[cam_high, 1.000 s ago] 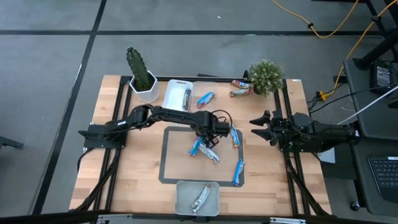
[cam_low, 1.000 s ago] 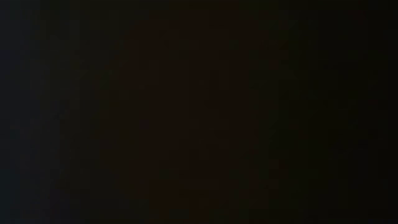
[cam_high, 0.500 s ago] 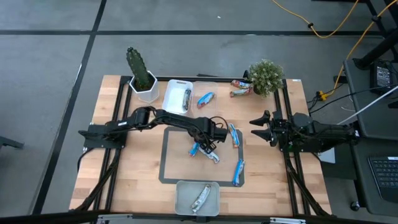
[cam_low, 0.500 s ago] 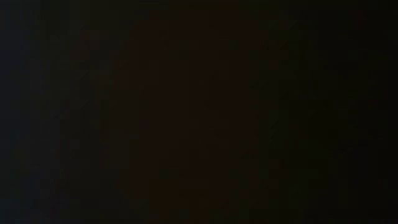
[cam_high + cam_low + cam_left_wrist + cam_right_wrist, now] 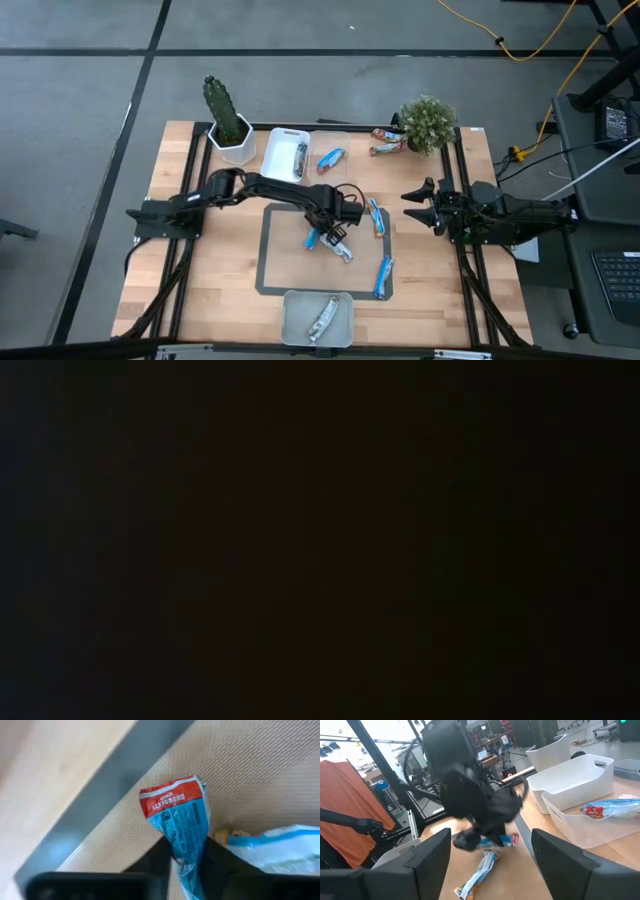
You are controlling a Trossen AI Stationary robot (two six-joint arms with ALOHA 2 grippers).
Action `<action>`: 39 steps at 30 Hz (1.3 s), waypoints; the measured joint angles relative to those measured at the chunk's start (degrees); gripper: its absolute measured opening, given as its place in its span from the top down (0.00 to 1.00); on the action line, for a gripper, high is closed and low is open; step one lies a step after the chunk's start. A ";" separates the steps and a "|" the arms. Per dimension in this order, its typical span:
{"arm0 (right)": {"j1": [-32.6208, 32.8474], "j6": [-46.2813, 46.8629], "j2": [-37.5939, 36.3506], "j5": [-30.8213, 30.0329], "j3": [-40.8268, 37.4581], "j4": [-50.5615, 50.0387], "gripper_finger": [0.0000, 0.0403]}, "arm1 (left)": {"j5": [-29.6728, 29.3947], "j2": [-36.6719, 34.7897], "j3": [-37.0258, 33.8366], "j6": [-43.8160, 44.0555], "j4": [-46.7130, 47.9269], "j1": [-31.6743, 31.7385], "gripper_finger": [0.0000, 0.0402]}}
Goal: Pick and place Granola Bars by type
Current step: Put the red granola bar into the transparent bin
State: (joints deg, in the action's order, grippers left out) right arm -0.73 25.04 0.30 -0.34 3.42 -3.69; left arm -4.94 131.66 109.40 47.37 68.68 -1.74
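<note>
My left gripper point(image 5: 328, 228) reaches over the grey-bordered mat point(image 5: 268, 262) at the table's middle and is shut on a blue granola bar with a red end point(image 5: 176, 815). It also shows in the right wrist view point(image 5: 506, 840). A silver-blue bar point(image 5: 341, 251) lies on the mat beside it, and shows in the left wrist view point(image 5: 280, 851). More blue bars lie at the right point(image 5: 376, 217), near right point(image 5: 384, 276) and far side point(image 5: 330, 158). My right gripper point(image 5: 412, 205) waits open at the table's right. The low view is dark. My left gripper pinches the blue bar between its two fingers point(image 5: 161, 854), on the wrapper's two long sides point(image 5: 186, 851), back from its red end. The fingers point almost straight down, on an arm from the table's left. The red end point(image 5: 172, 800) sticks out past the fingertips. Whether it is clear of the mat, I cannot tell.
A white tray point(image 5: 276, 140) at the far side holds one bar. A clear tray point(image 5: 292, 320) at the near edge holds a silver bar. Two brown-red bars point(image 5: 387, 142) lie by a potted plant point(image 5: 428, 122). A potted cactus point(image 5: 226, 120) stands far left.
My left gripper has moved a little toward the table's near edge, down onto the blue bar on the mat.
</note>
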 joint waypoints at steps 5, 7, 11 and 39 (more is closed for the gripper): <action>0.00 -1.52 -0.01 -0.04 0.00 -0.41 0.31 | -2.54 -6.42 0.02 2.94 5.53 -1.13 0.96; 0.01 -2.94 0.00 -0.04 0.00 -0.75 0.31 | -6.28 -10.76 0.02 4.29 7.04 -1.90 0.95; 0.02 -2.82 0.01 -0.06 0.00 -0.76 0.31 | -19.19 -22.26 0.07 5.37 8.06 -4.87 0.96; 0.00 -2.72 0.01 -7.65 0.00 -0.39 0.31 | -25.94 -49.72 0.24 -51.08 -51.26 2.45 0.98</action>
State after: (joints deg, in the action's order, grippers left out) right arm -0.73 22.32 0.31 -7.99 3.42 -4.08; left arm -30.88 81.94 109.65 -3.72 17.42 0.71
